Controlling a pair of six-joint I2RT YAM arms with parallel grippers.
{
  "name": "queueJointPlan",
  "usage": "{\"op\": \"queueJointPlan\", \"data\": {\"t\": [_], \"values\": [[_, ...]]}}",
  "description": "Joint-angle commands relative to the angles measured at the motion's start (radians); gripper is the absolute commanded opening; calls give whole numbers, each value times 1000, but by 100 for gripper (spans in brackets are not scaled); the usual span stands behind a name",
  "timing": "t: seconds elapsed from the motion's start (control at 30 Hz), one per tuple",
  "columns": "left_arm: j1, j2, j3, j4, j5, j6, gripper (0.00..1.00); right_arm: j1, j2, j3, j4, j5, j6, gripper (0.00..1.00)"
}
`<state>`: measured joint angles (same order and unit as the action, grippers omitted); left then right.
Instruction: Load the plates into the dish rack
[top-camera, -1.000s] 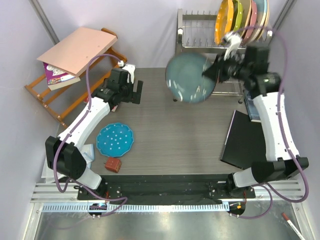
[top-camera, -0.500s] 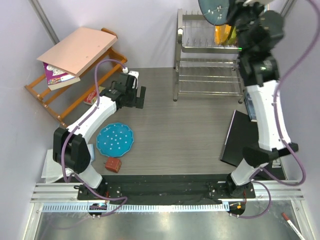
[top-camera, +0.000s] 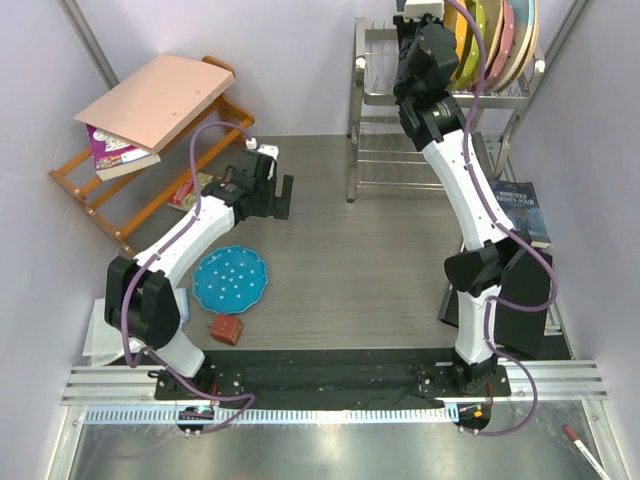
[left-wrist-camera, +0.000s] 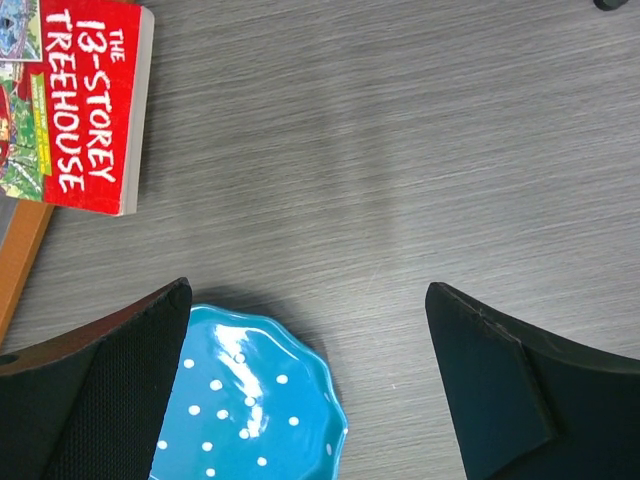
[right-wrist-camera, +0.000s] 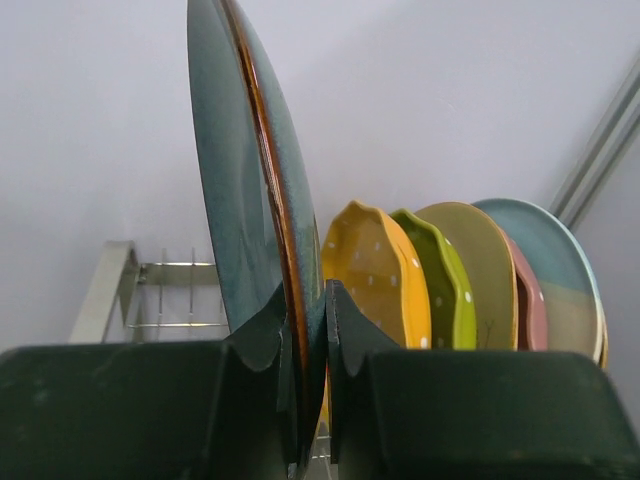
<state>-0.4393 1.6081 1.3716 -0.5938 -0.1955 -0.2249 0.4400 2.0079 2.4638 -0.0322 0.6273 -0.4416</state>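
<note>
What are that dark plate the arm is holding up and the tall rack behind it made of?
The dark plate looks like glazed stoneware: a glossy grey-blue face with a brown edge line along the rim. The dish rack seems to be chromed steel wire and tube, going by its bright, mirror-like shine. Neither is certain from looks alone.

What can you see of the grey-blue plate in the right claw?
The grey-blue plate stands upright, edge-on in the right wrist view: glossy, ceramic-looking glaze, brown rim line. The right claw is shut on its lower rim, a finger on each face. It is at the dish rack, left of the orange dotted plate; whether it touches either is hidden.
</note>
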Motion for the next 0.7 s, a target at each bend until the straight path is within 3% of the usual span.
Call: {"op": "queueJointPlan", "data": {"t": [0.0, 0.37, 0.67], "values": [[-6, -45, -11, 49, -45, -36, 100, -14, -77, 93, 219, 23, -69, 1], [-67, -22, 41, 54, -220, -11, 99, -58, -32, 101, 74, 3, -83, 1], [-68, 19, 80, 20, -225, -33, 99, -87, 15, 115, 48, 32, -49, 1]]}}
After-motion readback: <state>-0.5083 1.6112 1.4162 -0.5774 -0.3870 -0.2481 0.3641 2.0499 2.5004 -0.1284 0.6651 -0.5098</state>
